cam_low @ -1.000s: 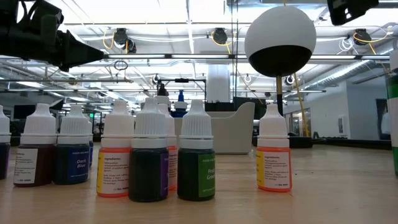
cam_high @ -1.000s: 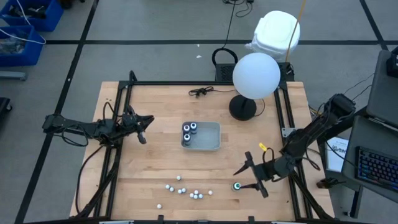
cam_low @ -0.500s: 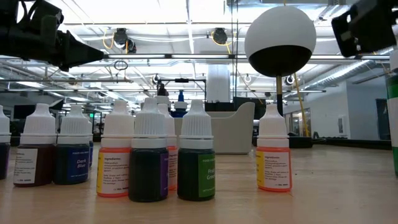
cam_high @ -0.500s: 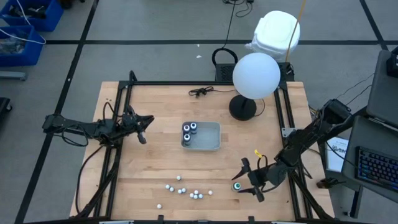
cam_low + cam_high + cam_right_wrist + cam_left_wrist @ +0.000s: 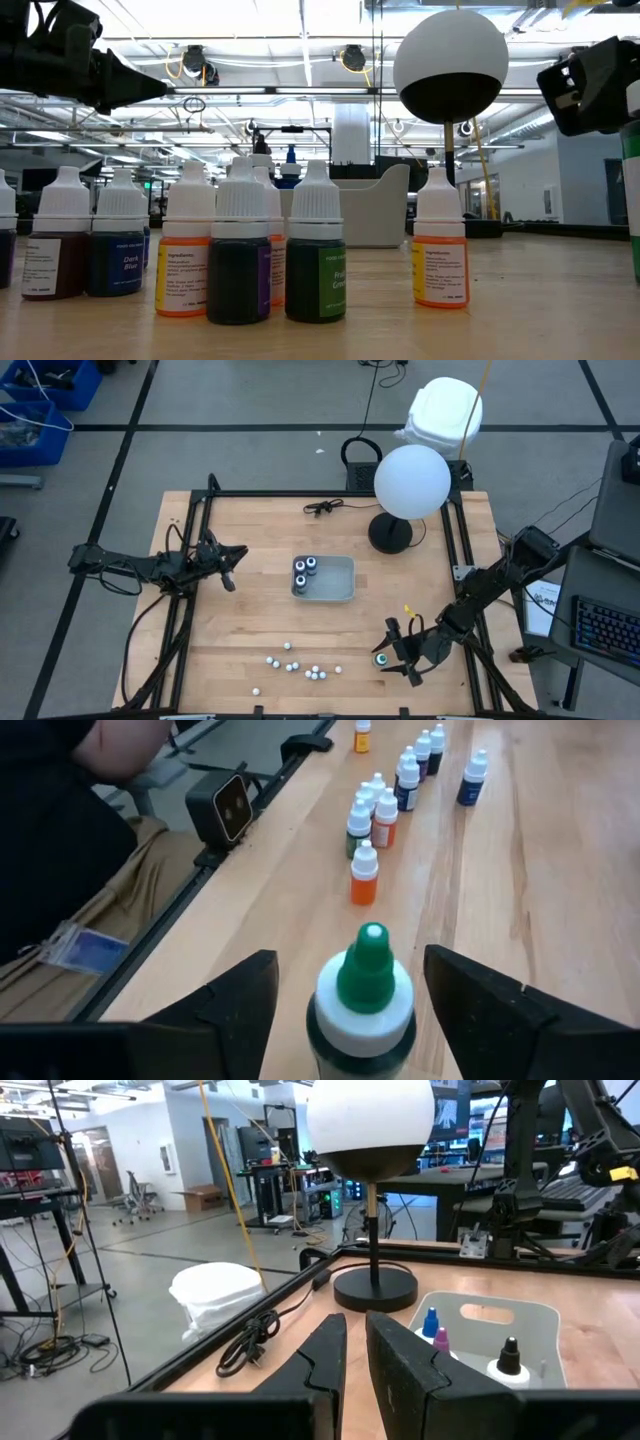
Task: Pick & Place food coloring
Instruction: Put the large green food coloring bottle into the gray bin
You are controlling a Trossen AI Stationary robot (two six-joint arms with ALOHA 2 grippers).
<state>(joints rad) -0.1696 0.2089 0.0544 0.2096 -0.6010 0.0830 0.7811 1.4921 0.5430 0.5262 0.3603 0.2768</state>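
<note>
high view, right arm: reaches in from the table's right edge, bent at the elbow, right gripper (image 5: 397, 654) low near the front edge; its fingers stand spread, one on each side of a green-tipped bottle (image 5: 381, 658), no contact visible.
high view, left arm: stretched in from the left edge, left gripper (image 5: 228, 568) over bare wood, well apart from the grey tray (image 5: 337, 592); fingers nearly pressed together, nothing between them.
high view, food coloring: three dark bottles (image 5: 304, 571) stand in the tray's left end; small white-capped bottles (image 5: 296, 663) are scattered near the front edge, left of the right gripper. colours too small to tell here.
low view: a row of small bottles close to the lens, orange (image 5: 186, 259), dark purple-labelled (image 5: 240, 260), green (image 5: 317, 259), another orange (image 5: 440, 253); a dark blue one (image 5: 119, 251) and others at the far left, partly cut off. a dark arm part shows at each upper corner, both cropped. a tall green edge at the right border is cut off.
left wrist view: own two dark fingers (image 5: 322, 1362) close together with a thin gap, empty. the tray (image 5: 540, 1320) beyond holds nozzle-tipped bottles; its far end is in full view.
right wrist view: spread fingers (image 5: 240, 997) flank the green-tipped bottle (image 5: 365, 997), whose base is out of frame. small bottles (image 5: 372, 813) lie in a line beyond. a seated person's lap with a badge (image 5: 86, 948) shows past the table edge.
</note>
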